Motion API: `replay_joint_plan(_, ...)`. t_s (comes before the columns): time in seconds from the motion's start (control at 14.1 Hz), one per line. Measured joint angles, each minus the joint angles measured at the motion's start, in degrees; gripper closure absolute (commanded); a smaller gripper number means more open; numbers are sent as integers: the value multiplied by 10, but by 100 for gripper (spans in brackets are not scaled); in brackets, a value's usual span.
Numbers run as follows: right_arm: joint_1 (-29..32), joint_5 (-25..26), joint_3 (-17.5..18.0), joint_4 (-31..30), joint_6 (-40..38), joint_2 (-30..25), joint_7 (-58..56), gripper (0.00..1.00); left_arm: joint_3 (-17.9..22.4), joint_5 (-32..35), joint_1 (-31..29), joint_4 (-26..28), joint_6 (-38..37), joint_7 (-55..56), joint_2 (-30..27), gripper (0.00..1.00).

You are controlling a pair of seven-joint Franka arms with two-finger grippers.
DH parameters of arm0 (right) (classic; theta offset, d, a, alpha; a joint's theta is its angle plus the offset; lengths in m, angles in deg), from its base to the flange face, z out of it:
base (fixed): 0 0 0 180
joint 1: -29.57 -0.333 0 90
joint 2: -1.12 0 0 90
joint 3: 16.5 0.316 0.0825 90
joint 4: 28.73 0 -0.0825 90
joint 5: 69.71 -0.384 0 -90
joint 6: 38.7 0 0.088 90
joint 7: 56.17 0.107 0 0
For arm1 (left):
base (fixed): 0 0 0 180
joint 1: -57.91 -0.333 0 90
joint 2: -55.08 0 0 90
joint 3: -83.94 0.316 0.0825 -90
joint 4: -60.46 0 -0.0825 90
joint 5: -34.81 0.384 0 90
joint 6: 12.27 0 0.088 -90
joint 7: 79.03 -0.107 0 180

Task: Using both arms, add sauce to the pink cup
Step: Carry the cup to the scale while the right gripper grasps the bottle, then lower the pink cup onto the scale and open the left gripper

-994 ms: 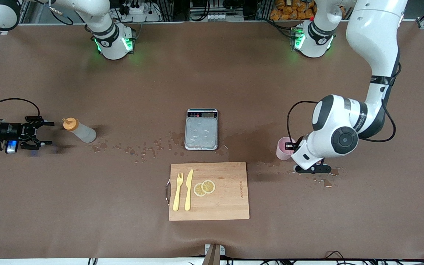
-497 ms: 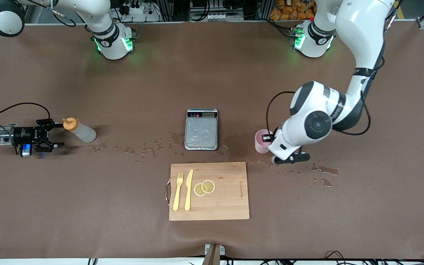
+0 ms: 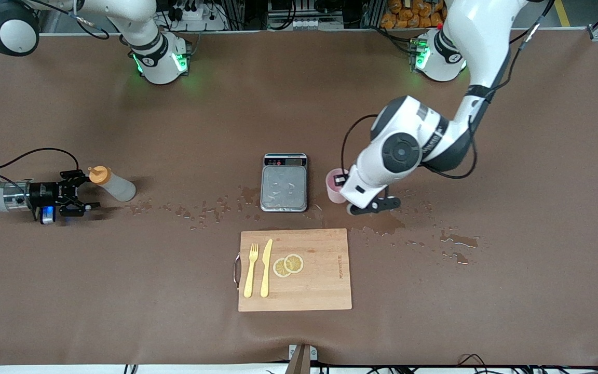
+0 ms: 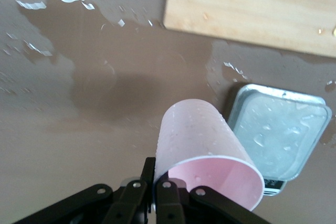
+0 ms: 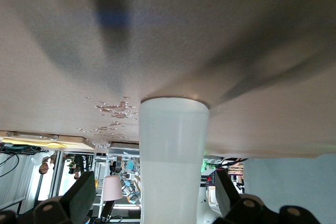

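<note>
Item one, the pink cup (image 3: 334, 186): held in the air just beside the grey scale (image 3: 284, 183), toward the left arm's end of the table. The left gripper (image 4: 152, 195) was pressed together on the cup's rim wall, one finger inside and one outside, the cup tilted with water drops on its side. Nothing could be seen in the cup.

Item two, the sauce bottle (image 3: 111, 184): stood on the table at the right arm's end, orange cap (image 3: 99, 174) on, well apart from the cup. The right gripper (image 3: 75, 193) lay level and low, its fingers spread wide, at the bottle but not closed on it; in the right wrist view the bottle's body (image 5: 172, 145) filled the gap between the spread fingers (image 5: 79, 196).

Item three, surroundings: a wooden cutting board (image 3: 295, 269) nearer the front camera than the scale, bearing a yellow fork (image 3: 250, 269), a yellow knife (image 3: 266, 267) and two lemon slices (image 3: 287, 265). Wet patches (image 3: 195, 210) spotted the brown table cover (image 3: 122, 291).

State of task, as judged: cup secured and carried toward the middle; bottle not yet gripped. Left to do: close on the bottle, bring it to the cup, tip and squeeze.
</note>
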Motion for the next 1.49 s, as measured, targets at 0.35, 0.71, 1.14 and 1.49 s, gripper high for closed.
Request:
replay_joint_plan(0.35, -12, -1, 0, -7, -2, 5, 0, 0, -1, -11, 61, -33, 22, 62, 40, 100)
replay_joint_plan(0.71, -16, -5, 1, -18, -4, 10, 0, 0, -1, -13, 101, -45, 93, 115, 66, 100)
replay_joint_plan(1.14, -32, -6, 2, -24, -12, 13, 0, 12, 1, -13, 131, -47, 161, 145, 95, 100)
replay_joint_plan(1.49, -33, -6, 2, -23, -17, 13, -1, 47, 3, -13, 133, -47, 165, 146, 103, 100)
